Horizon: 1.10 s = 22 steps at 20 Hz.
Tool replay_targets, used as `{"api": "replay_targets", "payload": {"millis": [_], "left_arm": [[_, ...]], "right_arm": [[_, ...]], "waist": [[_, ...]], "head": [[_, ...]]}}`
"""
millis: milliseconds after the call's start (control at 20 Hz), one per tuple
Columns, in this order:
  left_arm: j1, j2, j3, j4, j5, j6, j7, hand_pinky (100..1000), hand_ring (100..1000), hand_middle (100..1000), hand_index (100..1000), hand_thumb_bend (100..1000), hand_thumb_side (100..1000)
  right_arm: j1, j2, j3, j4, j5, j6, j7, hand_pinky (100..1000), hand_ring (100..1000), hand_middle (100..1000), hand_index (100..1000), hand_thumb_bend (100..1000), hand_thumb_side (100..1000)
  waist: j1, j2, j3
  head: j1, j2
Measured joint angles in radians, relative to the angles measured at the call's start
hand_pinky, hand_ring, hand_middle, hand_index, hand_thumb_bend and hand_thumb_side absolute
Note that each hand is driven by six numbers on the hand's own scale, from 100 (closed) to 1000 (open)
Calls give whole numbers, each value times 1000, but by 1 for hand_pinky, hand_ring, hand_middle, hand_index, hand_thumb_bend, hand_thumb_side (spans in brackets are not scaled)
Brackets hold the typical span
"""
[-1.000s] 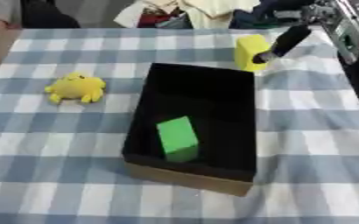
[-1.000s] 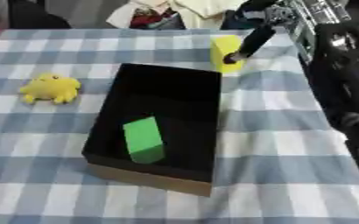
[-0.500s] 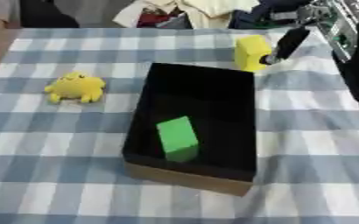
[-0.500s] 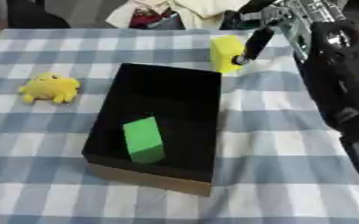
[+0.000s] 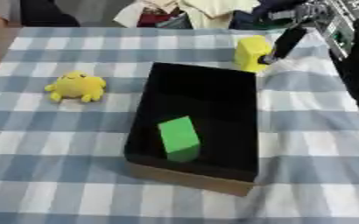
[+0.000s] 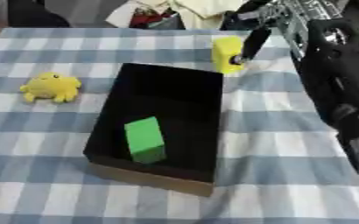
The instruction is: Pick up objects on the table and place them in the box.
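A yellow block (image 5: pixel 251 52) stands upright on the counter (image 5: pixel 52 144), just beyond the far right corner of the black box (image 5: pixel 213 83), with the fingertips (image 5: pixel 271 59) of the robot's right hand (image 5: pixel 288 40) touching its right side; whether that hand's fingers are curled round the block cannot be told. Inside the box, a green block (image 5: pixel 178 134) lies toward the near end. A yellow plush toy (image 5: pixel 75 85) sits on the blue-and-white checked cloth well to the box's left. Clothing (image 5: pixel 182 11) is heaped at the counter's far edge.
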Motion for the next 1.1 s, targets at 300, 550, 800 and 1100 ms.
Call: {"api": "replay_targets", "payload": {"millis": [300, 550, 800, 1100], "left_arm": [[0, 0, -1, 0, 0, 1, -1, 570, 690, 684, 832, 100, 826], [-3, 0, -5, 0, 0, 0, -2, 570, 691, 684, 832, 100, 823], [-3, 0, -5, 0, 0, -1, -3, 570, 691, 685, 832, 100, 828], [-5, 0, -5, 0, 0, -1, -4, 570, 692, 686, 832, 100, 828]], "right_arm": [[-17, 7, 0, 41, 38, -4, 26, 1000, 987, 947, 1000, 404, 414], [-27, 16, -6, 69, 72, -5, 35, 1000, 989, 948, 1000, 402, 408], [-43, 17, -21, 91, 108, 2, 39, 999, 985, 942, 1000, 380, 405], [-50, 26, -36, 91, 113, 14, 13, 997, 983, 940, 1000, 361, 416]], "waist": [[-5, 7, -1], [-5, 14, -1], [-4, 22, -2], [-1, 30, -2]], "head": [[-5, -6], [-11, -10], [-15, -17], [-22, -21]]}}
